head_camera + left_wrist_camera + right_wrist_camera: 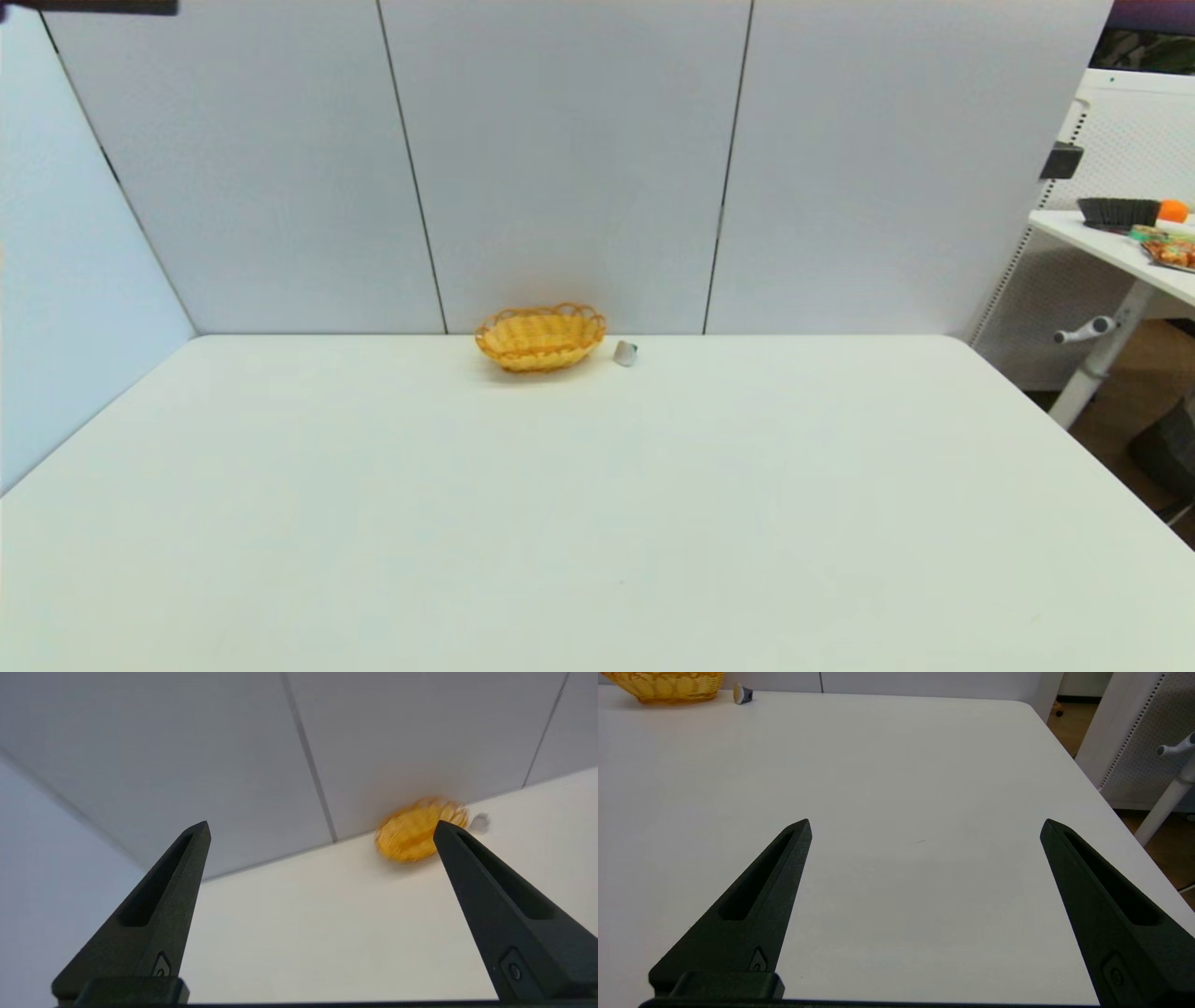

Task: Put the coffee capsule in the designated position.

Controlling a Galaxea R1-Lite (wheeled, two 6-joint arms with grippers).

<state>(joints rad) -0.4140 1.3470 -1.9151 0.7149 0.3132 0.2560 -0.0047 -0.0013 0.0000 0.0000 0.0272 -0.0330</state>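
At table's far edge, woven wicker basket (541,337), tapered foil-faced capsule (625,353) just beside, both grippers' fingers spread, empty.

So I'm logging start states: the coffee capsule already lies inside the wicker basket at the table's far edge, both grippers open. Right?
Not quite. The coffee capsule lies on the table just right of the wicker basket, not inside it, as the head view shows. The rest holds: left gripper and right gripper are open.
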